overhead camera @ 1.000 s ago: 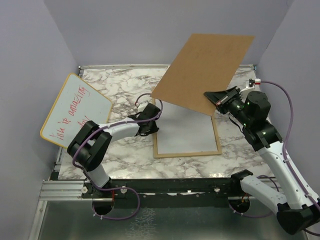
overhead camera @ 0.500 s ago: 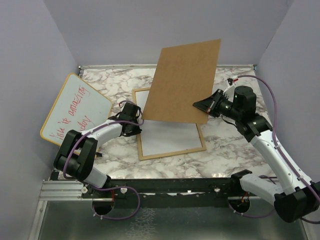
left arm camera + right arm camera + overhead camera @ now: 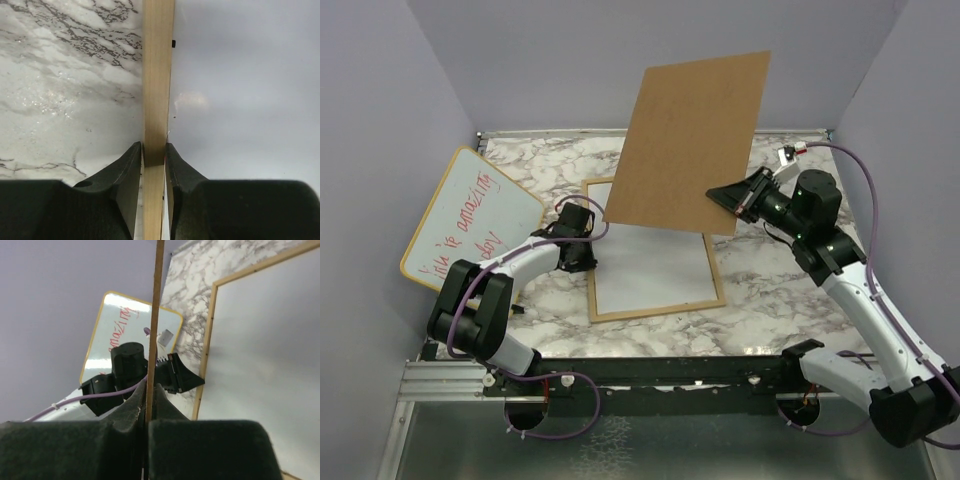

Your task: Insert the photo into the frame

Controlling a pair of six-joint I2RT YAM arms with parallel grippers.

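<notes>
The frame (image 3: pixel 658 308), thin light wood, lies flat on the marble table. A plain pale surface (image 3: pixel 655 265) fills it; I cannot tell whether that is the photo face down, and no printed side shows. My left gripper (image 3: pixel 590 250) is shut on the frame's left rail (image 3: pixel 158 75), one finger on each side of it (image 3: pixel 154 150). My right gripper (image 3: pixel 730 196) is shut on the lower right edge of the brown backing board (image 3: pixel 690 140). It holds the board tilted up above the frame's far half. The right wrist view shows the board edge-on (image 3: pixel 157 300) between the jaws (image 3: pixel 150 387).
A round-cornered whiteboard (image 3: pixel 470 215) with red handwriting leans at the left edge, also seen in the right wrist view (image 3: pixel 125 322). Purple walls close in the table (image 3: pixel 780 290) on three sides. The arm bases and a metal rail (image 3: pixel 450 380) line the near edge.
The frame has slid left across the table with my left gripper on its rail. My right arm has swung the backing board left and tipped it more upright, then raised it slightly.
</notes>
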